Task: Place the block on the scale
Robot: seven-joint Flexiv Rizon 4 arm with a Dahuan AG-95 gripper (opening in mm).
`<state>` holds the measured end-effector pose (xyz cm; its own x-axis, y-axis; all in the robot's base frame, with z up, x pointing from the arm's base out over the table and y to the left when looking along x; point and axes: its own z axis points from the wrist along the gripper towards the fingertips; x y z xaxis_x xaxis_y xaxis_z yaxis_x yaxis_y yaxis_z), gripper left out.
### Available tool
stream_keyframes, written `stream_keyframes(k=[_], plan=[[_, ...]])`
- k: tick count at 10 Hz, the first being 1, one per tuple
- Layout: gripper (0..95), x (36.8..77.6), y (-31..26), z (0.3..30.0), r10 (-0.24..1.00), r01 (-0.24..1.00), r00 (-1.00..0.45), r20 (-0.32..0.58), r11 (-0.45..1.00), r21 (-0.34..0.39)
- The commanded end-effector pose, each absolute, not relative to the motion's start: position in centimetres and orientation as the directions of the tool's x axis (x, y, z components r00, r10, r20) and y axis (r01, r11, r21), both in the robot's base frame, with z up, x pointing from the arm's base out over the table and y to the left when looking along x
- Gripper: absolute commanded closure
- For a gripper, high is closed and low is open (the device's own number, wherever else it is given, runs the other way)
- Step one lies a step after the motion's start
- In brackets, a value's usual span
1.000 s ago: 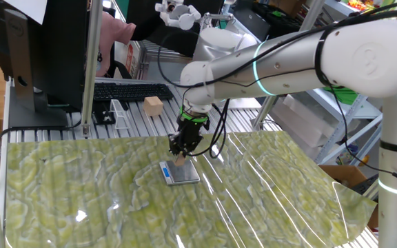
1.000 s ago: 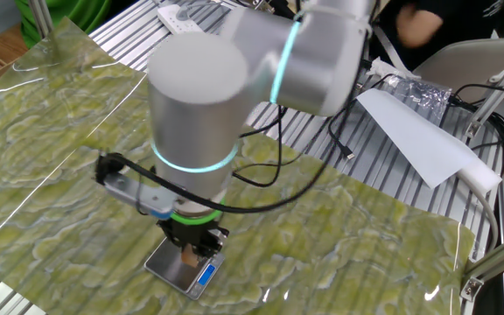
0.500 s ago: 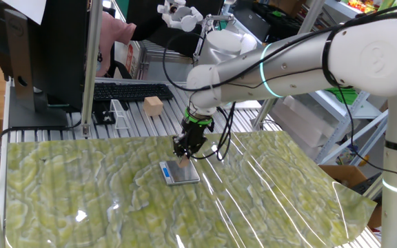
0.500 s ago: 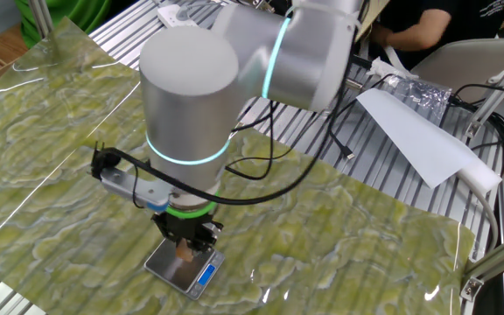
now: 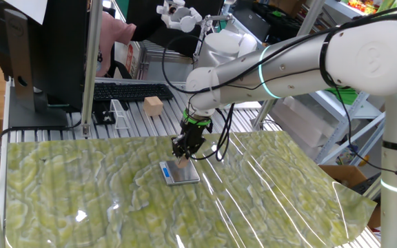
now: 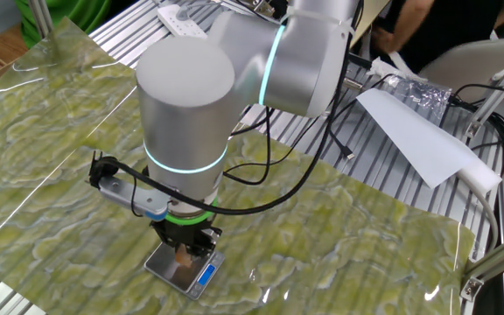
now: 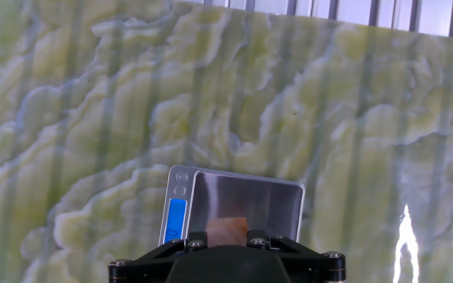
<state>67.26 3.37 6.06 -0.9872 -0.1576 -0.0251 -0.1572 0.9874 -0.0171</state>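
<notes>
Hovering over the scale (image 7: 246,203) with the block (image 7: 226,231) clamped in the jaws of the gripper (image 5: 182,156); placement step. Next: descend onto plate, then release.

Bright, even indoor light fills all three views; white glare streaks cross the glossy green sheet (image 5: 267,179) at centre right of one fixed view; the hand view shows blown-out white patches at its lower corners and soft focus on the near tool (image 7: 226,263); the scale (image 7: 246,206) plate reflects a pale sheen.
</notes>
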Motion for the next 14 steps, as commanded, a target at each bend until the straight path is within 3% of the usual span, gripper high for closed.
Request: stream_keyframes(k=[1,14], plan=[[95.0,67.4,3.4,5.9,-0.155,-0.155,-0.988,-0.025,0.988,-0.017],[95.0,68.3,3.3,4.3,-0.155,-0.155,-0.987,-0.028,0.988,-0.019]])
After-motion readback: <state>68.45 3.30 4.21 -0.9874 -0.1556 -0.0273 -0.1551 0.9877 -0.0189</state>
